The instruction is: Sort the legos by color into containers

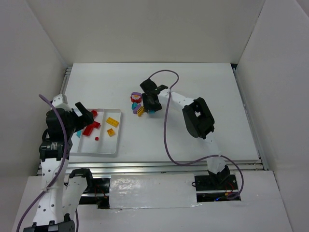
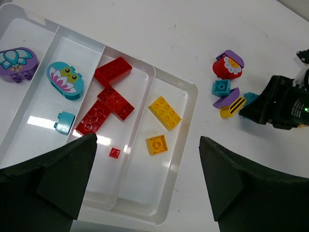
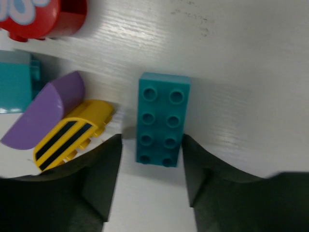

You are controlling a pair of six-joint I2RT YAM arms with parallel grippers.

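Note:
My right gripper [image 3: 152,140] is low over the table, open, with its jaws on either side of a teal studded lego [image 3: 161,118]; the right jaw is at the brick's side and a gap remains on the left. Beside it lie a yellow striped piece [image 3: 72,133], a purple curved one [image 3: 46,113] and a red rounded one [image 3: 43,17]. My left gripper [image 2: 147,139] hovers open and empty over the white tray [image 2: 188,125]. The tray's containers hold a purple lego [image 2: 17,63], teal ones [image 2: 65,79], red ones [image 2: 116,101] and yellow ones [image 2: 164,112], one color per compartment.
The tray [image 1: 115,145] sits at the table's left front. The loose pile [image 1: 136,104] lies mid-table, just left of my right gripper [image 1: 150,104]. White walls enclose the table, and a purple cable [image 1: 166,121] loops over the right arm.

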